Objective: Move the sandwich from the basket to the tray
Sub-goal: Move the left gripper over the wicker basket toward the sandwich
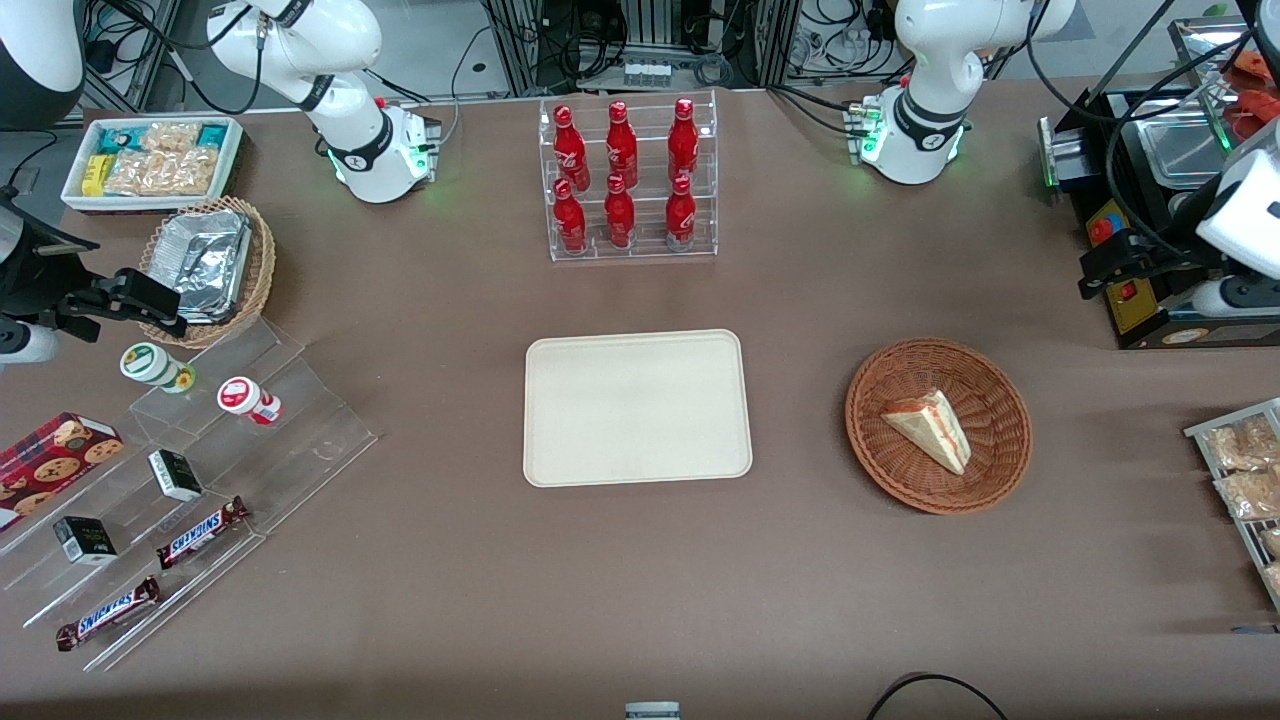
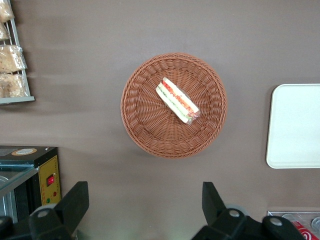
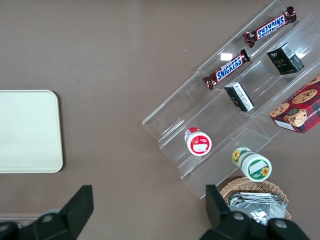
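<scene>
Bare brown table [image 1: 620, 600] fills the strip nearest the front camera, open along its whole edge apart from the clear stepped display [image 1: 180, 500] at the parked arm's end, which holds 2 Snickers bars [image 1: 200, 530], small dark boxes and 2 little cups.

Farther in, the tray [image 1: 637, 408] lies flat at the middle with nothing on it and bare table on every side. The basket [image 1: 938, 425] sits well apart from it toward the working arm's end, again ringed by bare cloth. The sandwich [image 1: 930, 428] lies in the basket, tipped on its side with the filling stripe showing, touching only the wicker.

The gripper [image 2: 145, 210] hangs high above the table beside the basket, its 2 fingers [image 2: 75, 200] spread wide with nothing between them.

Farthest from the camera, a clear rack [image 1: 628, 180] holds 6 red bottles [image 1: 620, 150] in 2 rows.
</scene>
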Action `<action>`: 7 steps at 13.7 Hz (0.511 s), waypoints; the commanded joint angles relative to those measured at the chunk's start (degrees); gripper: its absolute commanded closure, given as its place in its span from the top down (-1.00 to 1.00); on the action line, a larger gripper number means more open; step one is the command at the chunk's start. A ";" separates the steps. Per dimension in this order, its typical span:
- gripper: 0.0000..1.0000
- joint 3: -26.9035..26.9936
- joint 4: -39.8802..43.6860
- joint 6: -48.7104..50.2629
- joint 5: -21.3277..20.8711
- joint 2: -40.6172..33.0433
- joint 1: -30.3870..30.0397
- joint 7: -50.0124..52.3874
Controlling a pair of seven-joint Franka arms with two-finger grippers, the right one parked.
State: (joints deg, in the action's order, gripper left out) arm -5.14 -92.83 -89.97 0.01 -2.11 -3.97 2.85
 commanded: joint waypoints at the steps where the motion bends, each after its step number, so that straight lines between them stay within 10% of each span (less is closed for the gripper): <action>1: 1.00 0.31 1.08 2.07 -0.80 -0.08 0.29 0.31; 7: 1.00 0.05 -2.42 -2.91 -0.97 3.16 0.90 1.97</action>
State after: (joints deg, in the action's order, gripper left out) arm -5.05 -93.66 -90.09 0.00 -0.02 -3.87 3.02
